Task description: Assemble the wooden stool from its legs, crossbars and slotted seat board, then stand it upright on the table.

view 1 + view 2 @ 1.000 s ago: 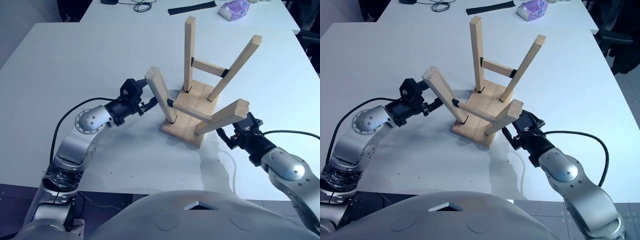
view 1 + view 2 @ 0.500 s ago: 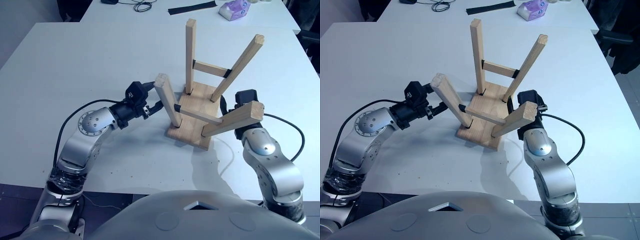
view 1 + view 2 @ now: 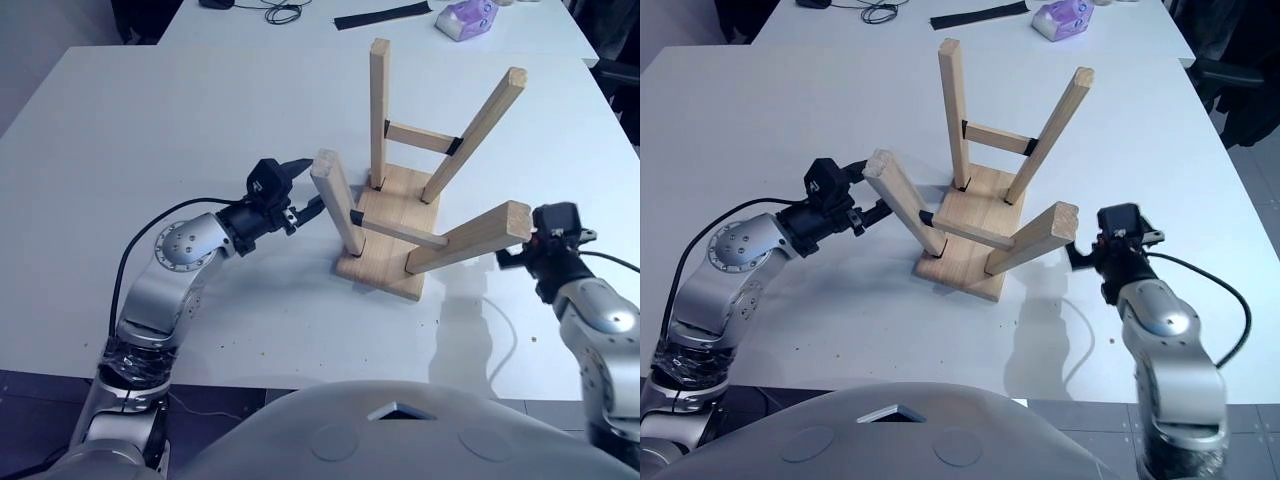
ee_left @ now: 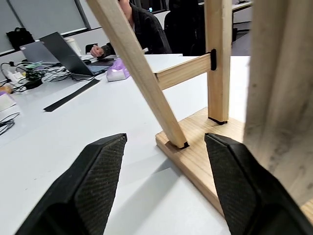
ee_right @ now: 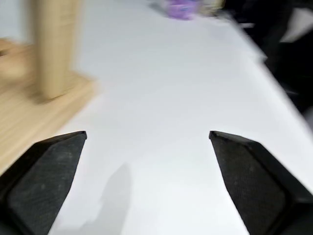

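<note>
The wooden stool lies upside down on the white table, its seat board (image 3: 388,240) flat and its legs pointing up and outward. A crossbar (image 3: 420,136) joins the two far legs and another (image 3: 398,229) joins the two near ones. My left gripper (image 3: 308,186) is open right beside the near-left leg (image 3: 335,203), which looms at the edge of the left wrist view (image 4: 281,98). My right gripper (image 3: 545,240) is open just right of the tip of the near-right leg (image 3: 468,238), holding nothing. Its wrist view has the seat board (image 5: 29,107) off to one side.
On the far table lie a purple pack (image 3: 468,18), a black strip (image 3: 384,16) and cables (image 3: 283,10). Bare white tabletop (image 3: 180,110) surrounds the stool. The table's front edge runs close under both arms.
The right gripper has swung out from behind the near-right leg to the stool's right side. The stool slid slightly right during the first half second. The left gripper stays by the near-left leg.
</note>
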Motion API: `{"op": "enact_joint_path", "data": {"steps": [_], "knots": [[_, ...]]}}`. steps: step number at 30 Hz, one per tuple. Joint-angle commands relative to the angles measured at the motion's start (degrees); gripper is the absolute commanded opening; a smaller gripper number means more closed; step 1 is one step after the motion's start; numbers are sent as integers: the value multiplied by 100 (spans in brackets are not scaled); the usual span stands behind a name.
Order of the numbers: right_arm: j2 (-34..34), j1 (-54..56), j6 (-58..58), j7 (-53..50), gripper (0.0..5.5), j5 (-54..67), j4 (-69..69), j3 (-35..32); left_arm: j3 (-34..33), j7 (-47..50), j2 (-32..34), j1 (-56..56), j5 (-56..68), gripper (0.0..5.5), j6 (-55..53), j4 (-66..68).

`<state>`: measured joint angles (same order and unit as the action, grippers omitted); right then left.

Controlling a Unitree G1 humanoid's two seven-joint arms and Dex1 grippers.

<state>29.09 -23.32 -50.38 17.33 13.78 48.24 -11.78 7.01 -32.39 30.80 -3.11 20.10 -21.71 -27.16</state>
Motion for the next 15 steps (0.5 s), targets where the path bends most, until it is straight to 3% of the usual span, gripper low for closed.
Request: {"op": "enact_joint_path", "data": {"steps": [1, 6, 15], "knots": [[1229, -1178, 480, 2395, 460, 1079, 597, -591, 7, -73, -23, -68, -133, 296, 68, 126], [1578, -975, 656, 3034, 460, 1537, 641, -773, 169, -249, -58, -271, -265, 296, 218, 376], [1336, 102, 720, 2315, 460, 1560, 425, -264, 309, -460, -198, -406, -377, 296, 343, 571]]}}
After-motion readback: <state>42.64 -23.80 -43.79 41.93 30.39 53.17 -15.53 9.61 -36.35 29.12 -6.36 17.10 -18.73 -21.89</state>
